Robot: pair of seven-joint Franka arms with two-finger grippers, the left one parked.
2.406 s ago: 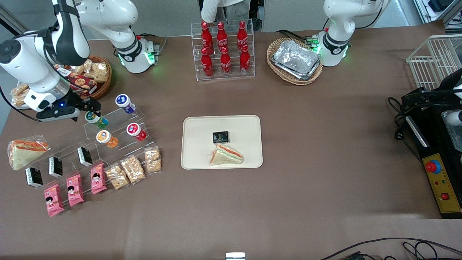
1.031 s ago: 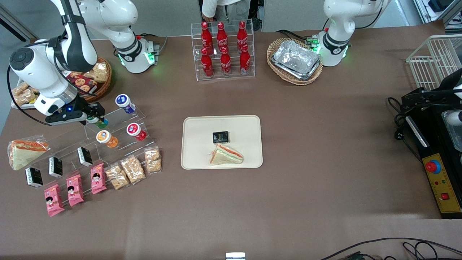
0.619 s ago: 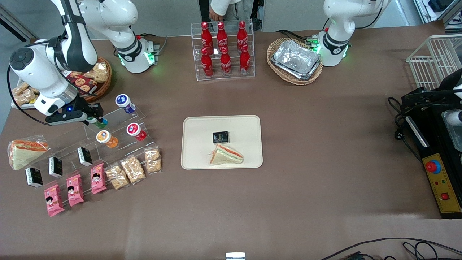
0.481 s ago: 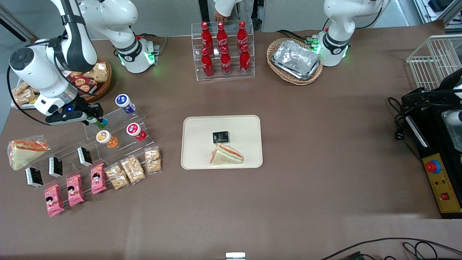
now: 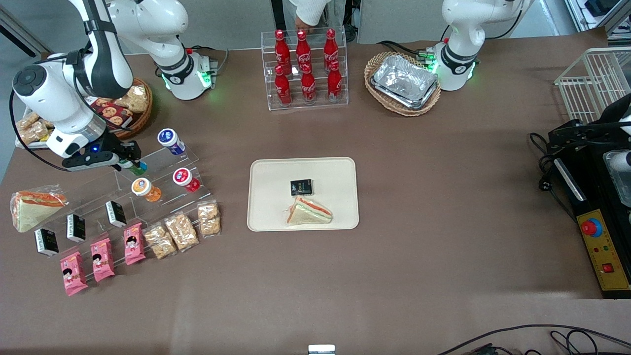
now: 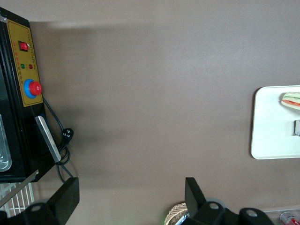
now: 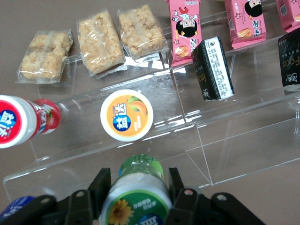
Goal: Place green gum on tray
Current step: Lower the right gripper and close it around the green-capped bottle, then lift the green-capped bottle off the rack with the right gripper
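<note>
The pincer (image 7: 137, 197) was clamped on the green gum (image 7: 138, 194), one black finger (image 7: 101, 183) at each side of the bottle, up on the top step of the clear acrylic riser (image 5: 162, 170) at the working arm's end of the table (image 5: 419, 172). The gum's white lid carried a sunflower picture and green lettering. Beside it stood three more bottles: one blue-lidded (image 5: 170, 139), one red (image 5: 186, 179), one orange (image 5: 144, 189) with Chinese characters on its lid. Nearer the front camera lay three black packets, three pink packets showing a cartoon girl, and three crisp-rice bars. The cream tray (image 5: 266, 197), well apart, held one sandwich (image 5: 309, 212) and one black packet (image 5: 301, 187)
</note>
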